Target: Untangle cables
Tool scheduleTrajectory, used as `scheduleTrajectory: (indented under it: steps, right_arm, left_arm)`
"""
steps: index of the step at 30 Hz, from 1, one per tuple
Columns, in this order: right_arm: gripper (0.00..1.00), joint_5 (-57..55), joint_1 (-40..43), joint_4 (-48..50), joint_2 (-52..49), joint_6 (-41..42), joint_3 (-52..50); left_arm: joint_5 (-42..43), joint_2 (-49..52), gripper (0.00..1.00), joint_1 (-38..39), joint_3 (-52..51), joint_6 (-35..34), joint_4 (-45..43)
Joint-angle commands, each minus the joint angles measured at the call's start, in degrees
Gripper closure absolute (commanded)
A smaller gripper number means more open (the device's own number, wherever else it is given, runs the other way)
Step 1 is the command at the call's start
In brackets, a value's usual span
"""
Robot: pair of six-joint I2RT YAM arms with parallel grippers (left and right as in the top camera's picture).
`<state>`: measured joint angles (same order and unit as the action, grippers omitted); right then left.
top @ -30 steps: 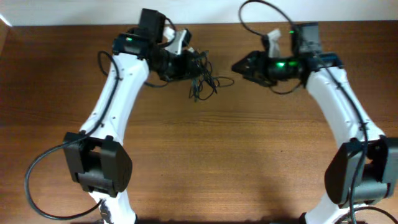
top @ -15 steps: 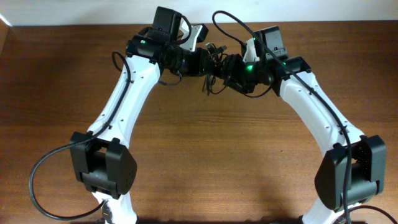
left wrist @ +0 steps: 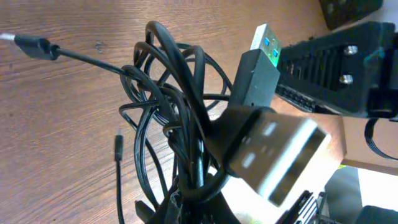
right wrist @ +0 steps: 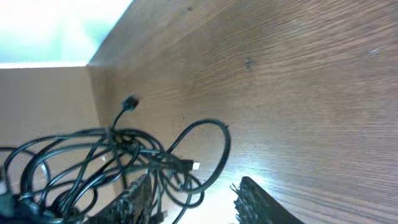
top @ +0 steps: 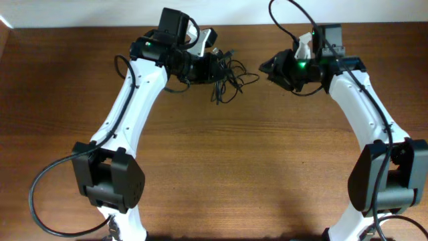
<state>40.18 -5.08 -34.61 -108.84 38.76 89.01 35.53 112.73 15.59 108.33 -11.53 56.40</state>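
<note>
I see my left gripper [top: 214, 66] clenched on the cables [top: 231, 75], arm stretched forward; right gripper [top: 266, 67] faces them from the right, jaws apart, empty.

From overhead you can't see the left gripper [top: 212, 65] closing: the cables [top: 227, 75] bury its tips. In its wrist view the nearest plug [left wrist: 273, 155] is blurred, and the bundle runs off the bottom edge.

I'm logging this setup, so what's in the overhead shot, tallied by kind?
Robot arms: 2, left arm and right arm
Cable tangles: 1, the cables, strands too knotted to count
Wooden table: 1
Total: 4
</note>
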Motion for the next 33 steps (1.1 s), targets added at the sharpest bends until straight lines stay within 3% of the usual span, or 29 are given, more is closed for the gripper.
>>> scheduleTrajectory:
  steps: [1,3,8,11,15,18,22,27,29,31,33]
  right_arm:
    - [0.39,3.4,-0.5,0.2,-0.5,-2.9,0.6]
    - [0.34,4.2,-0.6,0.9,-0.5,-2.8,0.6]
    - [0.34,1.1,-5.0,-0.6,-0.5,-2.8,0.5]
    - [0.37,-7.7,-8.3,-4.6,-0.5,-3.1,-0.1]
    - [0.42,-8.6,-10.0,-5.0,-0.6,-4.5,-0.3]
    - [0.44,-14.8,-10.6,-10.6,-1.0,-6.5,-0.4]
    - [0.64,-23.1,-10.3,-14.4,-2.2,-8.6,-0.4]
    - [0.93,-30.1,-4.9,-18.8,-2.2,-13.1,-0.4]
    - [0.96,-34.1,-3.0,-21.3,-2.2,-15.0,-0.4]
    - [0.96,-34.3,-1.9,-22.3,-2.2,-15.5,-0.4]
    - [0.95,-25.9,-2.1,-20.6,-2.2,-21.2,-0.4]
  left_arm:
    - [0.0,-1.9,1.00,-0.1,0.9,3.6,0.6]
    - [0.1,-1.9,1.00,-0.1,0.9,5.4,2.3]
    - [0.3,-1.9,1.00,0.0,0.9,8.6,3.5]
    - [0.3,-1.9,1.00,0.0,0.9,9.6,3.3]
    - [0.2,-1.9,1.00,0.0,0.9,9.9,3.0]
    - [0.2,-1.9,1.00,-0.3,0.9,9.9,1.4]
    - [-1.9,-1.9,1.00,-3.2,0.9,9.9,0.9]
    - [-18.9,-1.9,1.00,-8.9,0.9,9.9,3.3]
    - [-22.3,-1.9,1.00,-10.1,0.9,9.9,3.8]
    - [-22.2,-1.9,0.94,-10.1,0.9,9.8,3.8]
    - [-19.6,-1.9,0.94,-10.1,0.9,9.8,3.9]
